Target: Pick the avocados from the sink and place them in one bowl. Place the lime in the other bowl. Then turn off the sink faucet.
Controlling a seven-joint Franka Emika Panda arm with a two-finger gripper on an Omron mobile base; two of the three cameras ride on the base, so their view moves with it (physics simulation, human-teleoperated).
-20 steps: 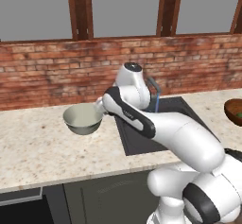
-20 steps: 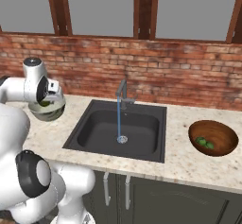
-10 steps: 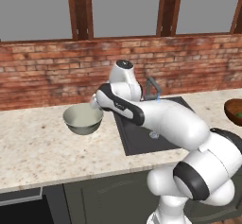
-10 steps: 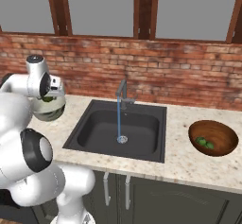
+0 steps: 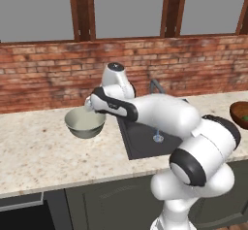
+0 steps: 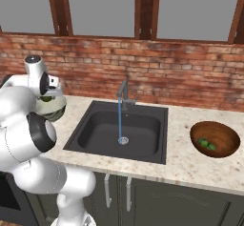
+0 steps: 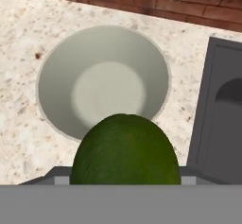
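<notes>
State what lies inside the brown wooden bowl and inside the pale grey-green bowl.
The brown bowl holds two dark green avocados. The pale bowl is empty where its inside shows. The lime, held in the gripper above it, covers part of its near side.

The white arm (image 5: 160,112) reaches left over the pale grey-green bowl (image 5: 85,123) on the speckled worktop (image 5: 34,151) (just beside the dark sink (image 5: 145,139)); water runs from the faucet (image 5: 155,86).

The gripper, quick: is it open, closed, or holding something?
Gripper: closed on the lime, above the pale bowl.
</notes>
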